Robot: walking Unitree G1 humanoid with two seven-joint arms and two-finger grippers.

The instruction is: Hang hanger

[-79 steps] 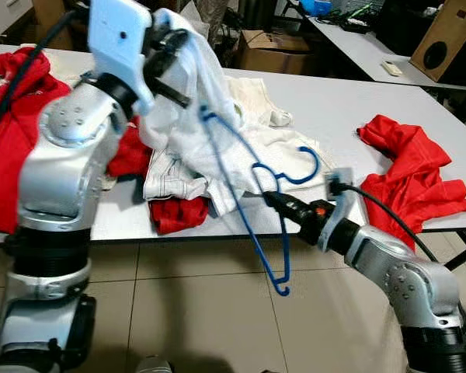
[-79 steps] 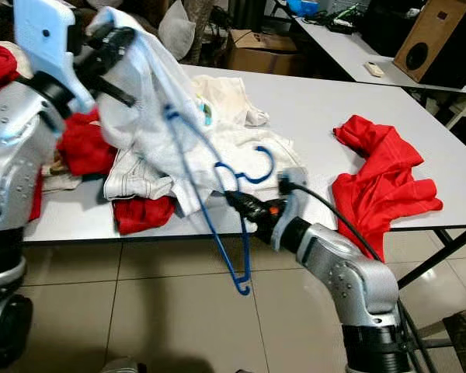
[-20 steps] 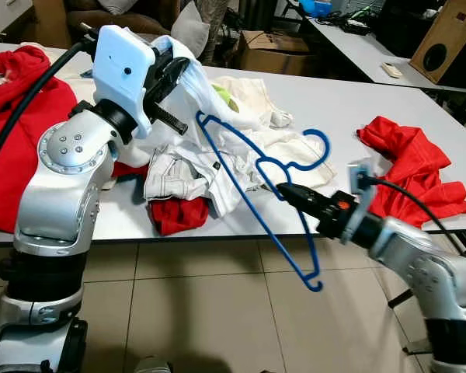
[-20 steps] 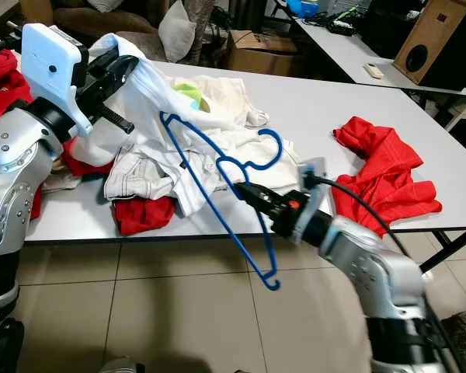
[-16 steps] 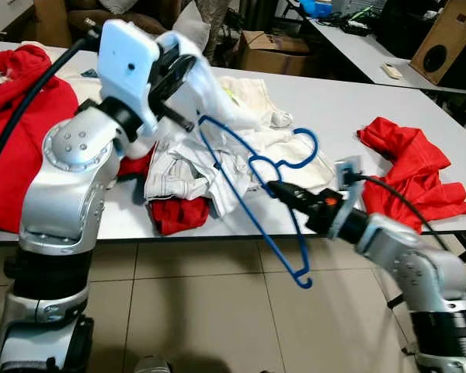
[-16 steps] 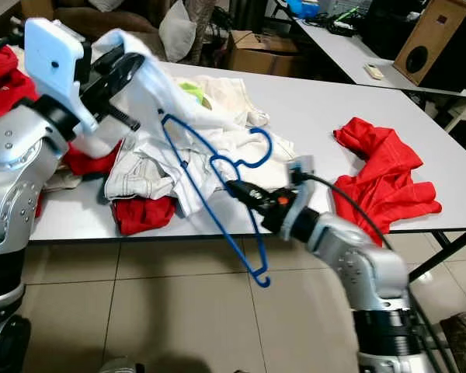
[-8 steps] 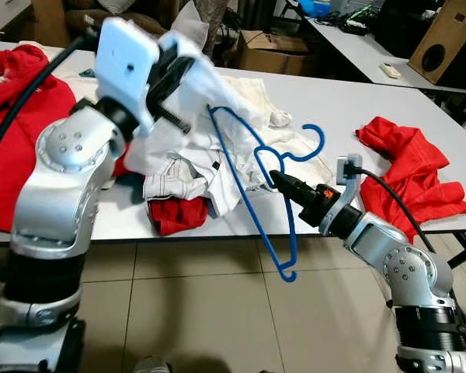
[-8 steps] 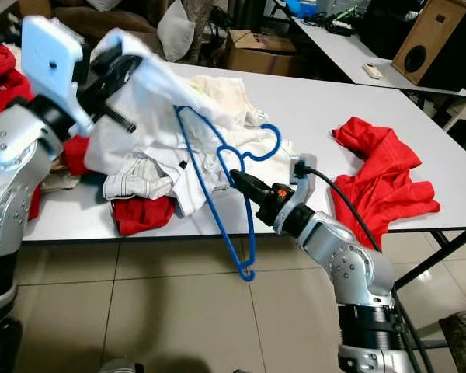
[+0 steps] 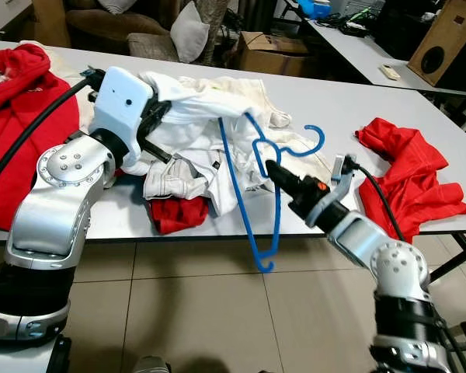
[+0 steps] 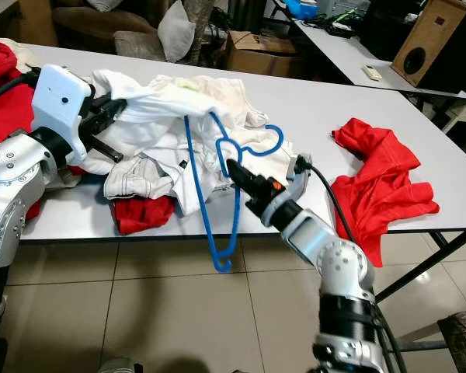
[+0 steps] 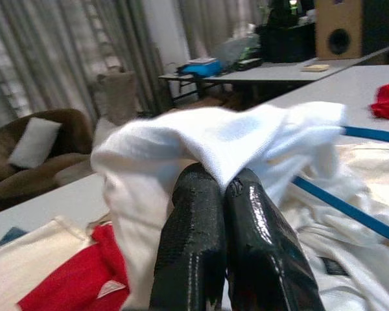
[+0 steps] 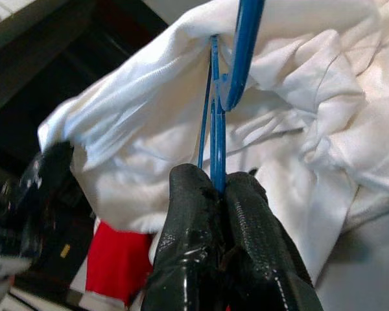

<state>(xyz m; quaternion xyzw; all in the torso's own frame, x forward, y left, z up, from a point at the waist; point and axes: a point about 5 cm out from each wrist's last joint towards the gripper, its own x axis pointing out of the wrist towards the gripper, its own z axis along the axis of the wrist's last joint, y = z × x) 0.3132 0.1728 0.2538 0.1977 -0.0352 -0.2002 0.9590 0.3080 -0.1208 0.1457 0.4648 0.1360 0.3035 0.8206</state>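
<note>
A: Which step is running?

B: Dressing the blue hanger (image 9: 252,194). The right gripper (image 12: 214,184) is pinching its wire just below the hook, fingers clamped together on it. The hanger is standing tilted off the table's near edge, its lower corner hanging below the tabletop, its upper arm going into the white garment (image 9: 194,97).

A: And the left gripper (image 11: 222,188)?

B: It is clamping a fold of that garment, holding it raised over the pile.

A: Next move?

B: Probably threading the hanger arm further through the neck opening while keeping the cloth taut.

A: Anything unclear?

B: The opening itself is hidden by folds; no rail is identifiable.
</note>
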